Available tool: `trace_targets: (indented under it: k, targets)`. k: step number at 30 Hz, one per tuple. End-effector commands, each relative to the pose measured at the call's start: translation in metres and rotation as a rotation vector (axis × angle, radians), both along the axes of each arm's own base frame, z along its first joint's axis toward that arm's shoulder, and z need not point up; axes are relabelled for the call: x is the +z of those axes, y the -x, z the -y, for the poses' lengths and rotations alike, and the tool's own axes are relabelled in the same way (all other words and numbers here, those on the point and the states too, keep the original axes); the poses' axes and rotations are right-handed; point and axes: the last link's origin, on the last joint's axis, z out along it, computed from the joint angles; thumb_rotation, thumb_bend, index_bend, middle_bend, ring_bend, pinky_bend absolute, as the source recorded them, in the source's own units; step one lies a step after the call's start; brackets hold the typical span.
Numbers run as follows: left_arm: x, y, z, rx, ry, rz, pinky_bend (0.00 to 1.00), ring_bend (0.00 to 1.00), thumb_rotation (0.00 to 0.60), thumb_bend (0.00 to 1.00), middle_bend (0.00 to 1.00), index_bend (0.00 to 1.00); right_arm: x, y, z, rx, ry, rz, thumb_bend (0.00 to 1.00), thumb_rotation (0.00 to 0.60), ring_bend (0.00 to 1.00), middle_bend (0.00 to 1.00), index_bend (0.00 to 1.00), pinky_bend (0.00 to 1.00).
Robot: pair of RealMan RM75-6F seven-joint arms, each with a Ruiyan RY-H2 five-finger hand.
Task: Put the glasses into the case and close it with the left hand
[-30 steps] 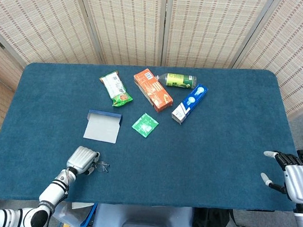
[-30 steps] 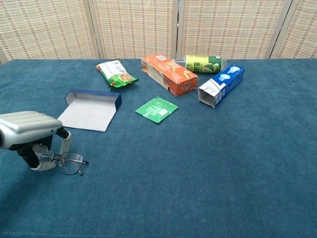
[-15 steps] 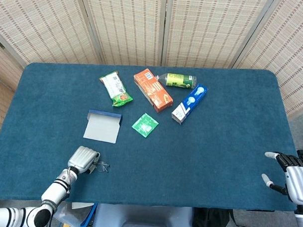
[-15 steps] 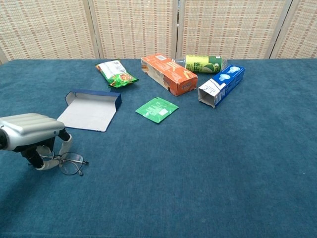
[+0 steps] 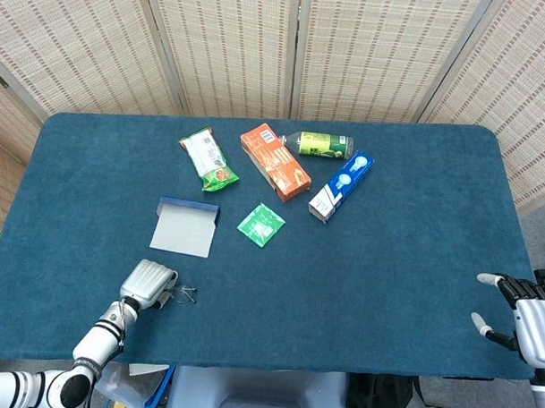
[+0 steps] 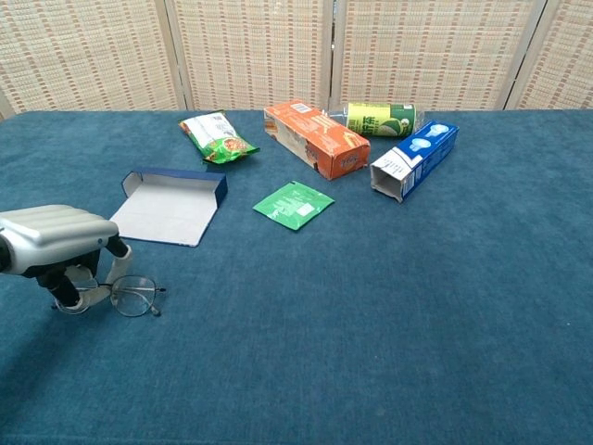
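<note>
Left robot hand (image 6: 57, 243) pinching the glasses (image 6: 132, 297) in chest view; right robot hand (image 5: 524, 316), fingers spread, only in head view.

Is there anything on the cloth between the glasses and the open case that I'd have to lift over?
Nothing visible. The left hand holds the glasses just near of the open case, with only bare blue cloth between them. The green packet lies off to the right, clear of that path.

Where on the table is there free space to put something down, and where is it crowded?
Free: the wide cloth between the green packet and the right hand, and the front middle. Crowded: the back, around the orange box, bottle and blue box.
</note>
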Motion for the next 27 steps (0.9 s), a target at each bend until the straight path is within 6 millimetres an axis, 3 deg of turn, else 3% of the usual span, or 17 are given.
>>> trace_targets:
  k: [1,14,21,27]
  targets:
    - [0.002,-0.001,-0.003,-0.005,-0.008,0.001,1.0,1.0,0.6,0.46,1.0,0.61,0.0,0.0,0.0,0.0,0.001,0.0,0.22,0.6,0.3,0.31,0.29,0.24]
    - [0.019,-0.019,-0.028,-0.069,-0.06,-0.012,1.0,1.0,0.6,0.47,1.0,0.64,0.001,0.001,-0.003,-0.005,0.008,-0.001,0.22,0.6,0.3,0.31,0.29,0.24]
    - [0.025,-0.044,-0.058,-0.126,-0.112,0.006,1.0,1.0,0.6,0.47,1.0,0.64,0.002,0.002,-0.004,-0.009,0.011,0.0,0.22,0.6,0.3,0.31,0.29,0.24]
    - [0.018,-0.058,-0.078,-0.146,-0.134,0.01,1.0,1.0,0.6,0.47,1.0,0.63,0.001,0.002,-0.005,-0.01,0.01,0.0,0.22,0.6,0.3,0.31,0.29,0.24]
